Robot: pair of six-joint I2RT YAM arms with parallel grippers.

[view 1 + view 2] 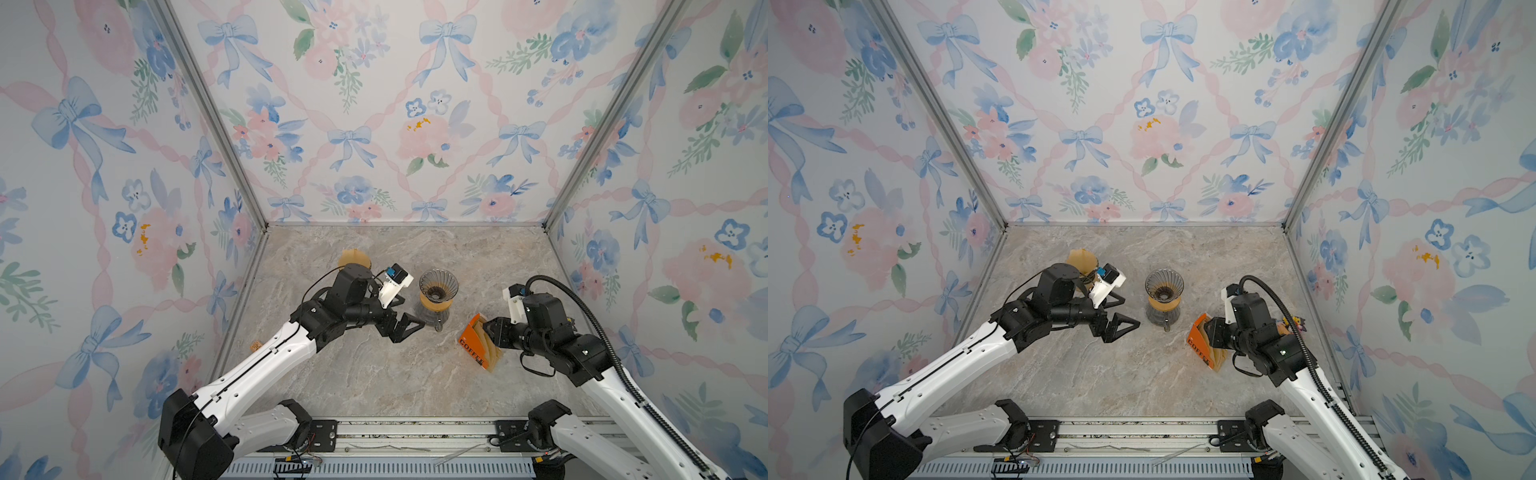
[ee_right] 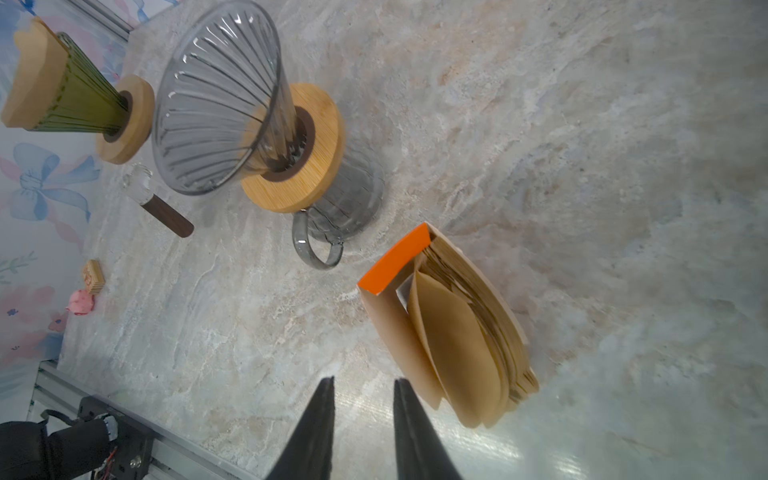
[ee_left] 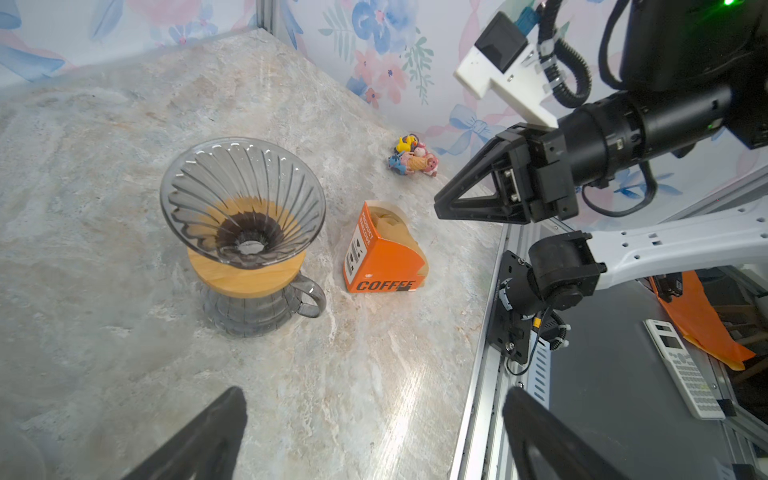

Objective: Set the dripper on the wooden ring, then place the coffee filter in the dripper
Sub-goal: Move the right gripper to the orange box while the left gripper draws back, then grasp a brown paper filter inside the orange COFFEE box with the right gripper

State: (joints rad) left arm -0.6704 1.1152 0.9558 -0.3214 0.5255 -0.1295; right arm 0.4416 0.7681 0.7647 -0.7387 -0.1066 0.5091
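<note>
**Filter (image 2: 455,353) in the box (image 1: 471,347), dripper (image 1: 438,284) bare**

Glass dripper sits upright on its wooden collar (image 3: 245,276) over the carafe (image 3: 257,311), mouth up, nothing in it. Just beside it, the orange box lies on the table (image 1: 374,374) with its open side turned to the right gripper (image 2: 365,380). I take that as deliberate, since the papers can be drawn straight out. That gripper hovers near the opening, its jaws a narrow slit apart and holding nothing, a fit width for nipping one thin sheet. The left gripper (image 1: 413,311) hangs at the dripper's other side, spread wide and empty, perhaps to steady the glass.

The front filter stands on edge, bowed away from the stack (image 2: 498,332), its flat face toward the right gripper. Its long axis runs level along the box, slanting from the dripper toward the front rail (image 1: 415,432). Which end is its tip I cannot tell.
</note>
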